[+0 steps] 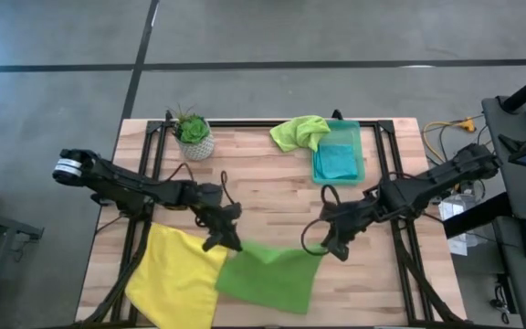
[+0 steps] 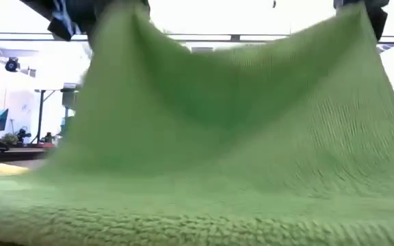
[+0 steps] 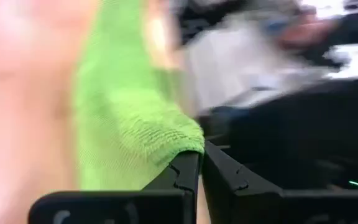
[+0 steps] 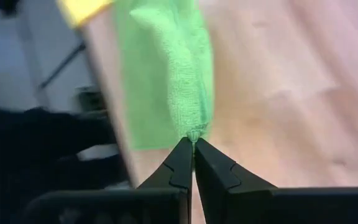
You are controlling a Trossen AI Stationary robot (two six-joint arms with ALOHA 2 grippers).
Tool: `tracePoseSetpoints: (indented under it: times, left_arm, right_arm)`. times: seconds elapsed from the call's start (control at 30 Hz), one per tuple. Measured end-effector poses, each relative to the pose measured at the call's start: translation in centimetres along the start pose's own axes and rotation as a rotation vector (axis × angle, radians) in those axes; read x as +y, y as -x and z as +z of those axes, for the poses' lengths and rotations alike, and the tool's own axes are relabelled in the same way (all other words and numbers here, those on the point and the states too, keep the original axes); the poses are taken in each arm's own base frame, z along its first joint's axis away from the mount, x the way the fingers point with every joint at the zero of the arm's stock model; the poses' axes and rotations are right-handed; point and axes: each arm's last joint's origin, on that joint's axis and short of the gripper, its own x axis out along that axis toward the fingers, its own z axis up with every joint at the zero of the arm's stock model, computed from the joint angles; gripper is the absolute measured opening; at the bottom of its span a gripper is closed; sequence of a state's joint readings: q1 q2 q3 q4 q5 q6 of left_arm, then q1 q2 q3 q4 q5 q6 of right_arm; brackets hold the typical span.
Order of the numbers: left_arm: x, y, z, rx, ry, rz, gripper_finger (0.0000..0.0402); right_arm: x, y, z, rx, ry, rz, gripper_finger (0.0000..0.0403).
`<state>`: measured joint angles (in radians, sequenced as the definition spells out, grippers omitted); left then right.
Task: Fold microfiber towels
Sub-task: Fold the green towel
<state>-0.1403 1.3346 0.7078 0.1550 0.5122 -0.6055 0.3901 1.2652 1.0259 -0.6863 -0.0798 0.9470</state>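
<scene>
From where I stand, the yellow towel [image 1: 176,277] lies flat at the near left corner of the wooden table [image 1: 272,174], hanging a little over the front edge. Behind it, toward the far left, a small potted plant [image 1: 193,135] sits upright on the wood. The left gripper [image 1: 225,239] reaches in over the yellow cloth's inner edge, its fingers pressed together on one corner of a lime green towel [image 1: 270,274]; the left wrist view shows the green pile bunched right at the tips of those dark fingers [image 3: 185,177]. That lime green towel spreads out between the two arms at the front middle of the table, its left edge touching or just overlapping the yellow one, and from table height it fills nearly the whole view, its two upper corners lifted and the middle sagging down to the surface. The right gripper [image 1: 338,249] pinches the opposite corner, jaws closed tight on a narrow fold of green cloth, as the right wrist view shows at its fingertips [image 4: 182,163]. Farther back, right of centre, a second lime green towel [image 1: 301,132] lies crumpled, partly draped over the rim of a translucent green bin [image 1: 361,157], and a teal towel [image 1: 336,161] lies flat inside that bin.
</scene>
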Motion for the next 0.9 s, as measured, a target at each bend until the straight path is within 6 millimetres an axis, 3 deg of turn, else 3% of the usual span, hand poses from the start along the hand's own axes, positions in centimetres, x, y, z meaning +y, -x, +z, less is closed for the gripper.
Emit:
tracePoseSetpoints:
  times: [0.07, 0.13, 0.23, 0.37, 0.57, 0.67, 0.8, 0.9]
  left_arm:
    - [0.8, 0.1, -0.7, 0.024, 0.019, 0.142, 0.0]
    - [0.9, 0.2, -0.9, 0.053, 0.033, 0.131, 0.0]
    - [-0.9, 0.6, 0.0, 0.103, 0.062, -0.122, 0.0]
    - [-4.3, 1.6, 1.1, 0.174, 0.114, -0.442, 0.0]
    - [-10.1, 4.5, 2.9, 0.103, 0.09, -0.848, 0.0]
    - [-12.0, 5.2, 3.1, 0.035, 0.108, -0.999, 0.0]
    - [-12.7, 4.7, 3.1, 0.004, 0.071, -1.036, 0.0]
    - [-10.9, 3.6, 3.6, -0.034, -0.023, -0.955, 0.0]
  right_arm:
    - [-0.6, -0.2, -0.2, -0.014, -0.018, -0.069, 0.0008]
    - [-0.5, -0.2, -0.2, -0.002, -0.025, -0.053, 0.0008]
    - [0.9, 0.8, 0.0, 0.074, -0.015, 0.063, 0.0008]
    - [4.3, 3.4, 0.5, 0.127, 0.047, 0.306, 0.0008]
    - [9.3, 8.1, 1.6, 0.084, 0.109, 0.712, 0.0008]
    - [11.3, 9.6, 1.6, 0.056, 0.133, 0.9, 0.0008]
    - [12.0, 10.3, 1.6, 0.018, 0.179, 0.99, 0.0008]
    - [10.6, 9.0, 1.5, 0.069, 0.206, 0.87, 0.0008]
